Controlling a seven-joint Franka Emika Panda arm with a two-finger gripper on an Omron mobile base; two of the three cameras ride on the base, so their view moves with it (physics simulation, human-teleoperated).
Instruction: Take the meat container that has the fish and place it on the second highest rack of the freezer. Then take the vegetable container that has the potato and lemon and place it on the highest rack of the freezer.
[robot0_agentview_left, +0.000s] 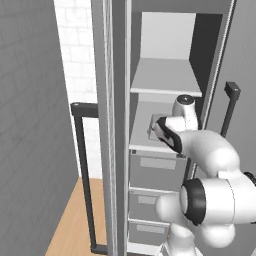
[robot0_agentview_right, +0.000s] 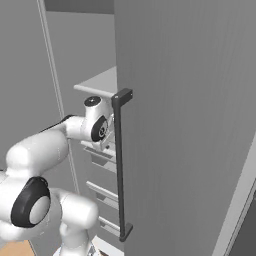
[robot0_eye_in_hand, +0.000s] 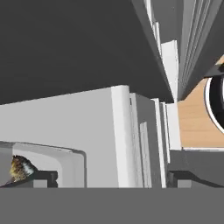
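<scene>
The freezer (robot0_agentview_left: 165, 45) stands open. On its second highest rack (robot0_agentview_left: 141, 136) rests the meat container (robot0_agentview_left: 155, 123), a shallow grey tray. In the hand view the tray's rim (robot0_eye_in_hand: 57, 154) sits at the lower left with the fish (robot0_eye_in_hand: 19, 169) inside it. My gripper (robot0_eye_in_hand: 111, 179) is open, its fingertips (robot0_eye_in_hand: 43, 178) wide apart with nothing between them, just above the rack beside the tray. The highest rack (robot0_agentview_left: 165, 77) (robot0_agentview_right: 100, 82) is bare. The vegetable container with the potato and lemon is out of view.
Pale grey drawers (robot0_agentview_left: 155, 172) stack below the racks. The open freezer door with its long black handle (robot0_agentview_left: 82, 175) stands to the left. Another black bar handle (robot0_agentview_right: 120, 165) on the grey panel lies close to my wrist. Wooden floor (robot0_agentview_left: 70, 225) lies below.
</scene>
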